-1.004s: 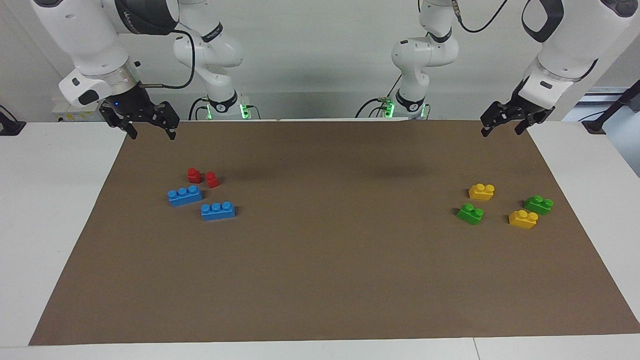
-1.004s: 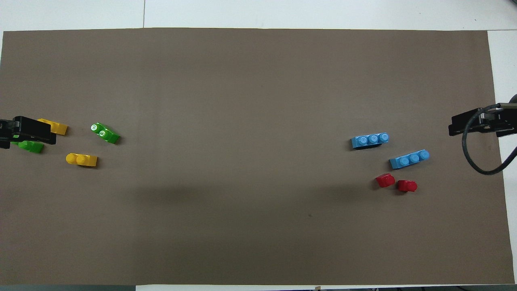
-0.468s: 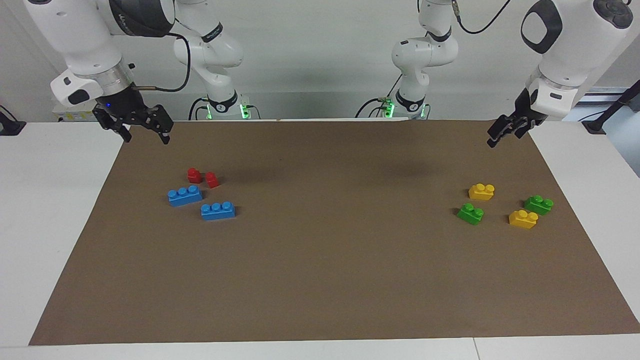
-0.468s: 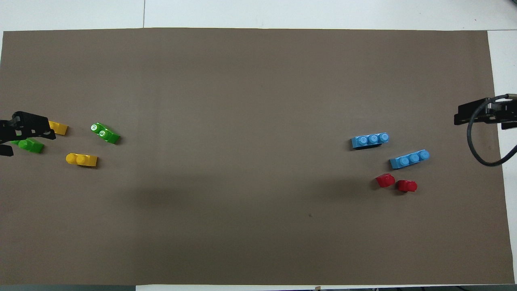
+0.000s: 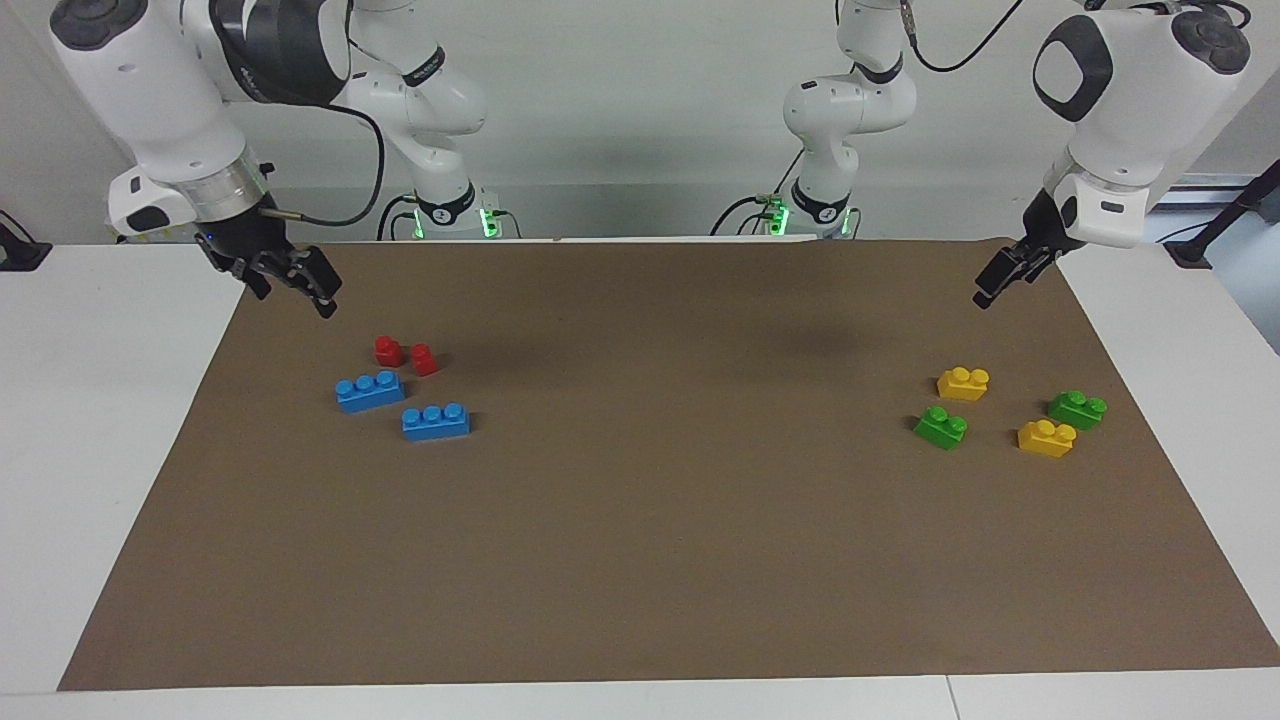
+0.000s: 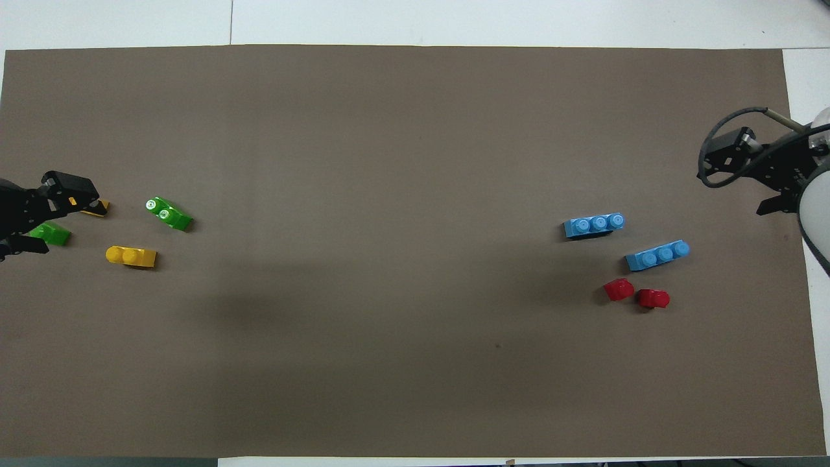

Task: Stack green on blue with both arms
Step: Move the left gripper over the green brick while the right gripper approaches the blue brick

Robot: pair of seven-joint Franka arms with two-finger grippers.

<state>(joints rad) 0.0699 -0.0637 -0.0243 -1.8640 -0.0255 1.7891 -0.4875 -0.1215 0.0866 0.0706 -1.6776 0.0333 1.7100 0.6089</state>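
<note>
Two green bricks lie on the brown mat at the left arm's end: one [image 5: 941,427] [image 6: 168,213] toward the middle, the other [image 5: 1078,409] [image 6: 50,233] near the mat's edge. Two blue bricks [image 5: 370,390] [image 5: 436,421] lie at the right arm's end; they also show in the overhead view [image 6: 657,255] [image 6: 594,225]. My left gripper [image 5: 990,288] [image 6: 58,219] is open and empty, up in the air over the mat's edge, and partly covers the edge green brick from above. My right gripper [image 5: 295,292] [image 6: 737,187] is open and empty, raised over the mat's edge beside the blue bricks.
Two yellow bricks [image 5: 963,383] [image 5: 1046,438] lie among the green ones. Two small red bricks [image 5: 388,350] [image 5: 424,359] lie just nearer to the robots than the blue ones. White table [image 5: 100,420] borders the mat [image 5: 650,520].
Both wrists have turned and both grippers have dropped slightly. The left gripper now shows side-on in the facing view. No brick has moved.
</note>
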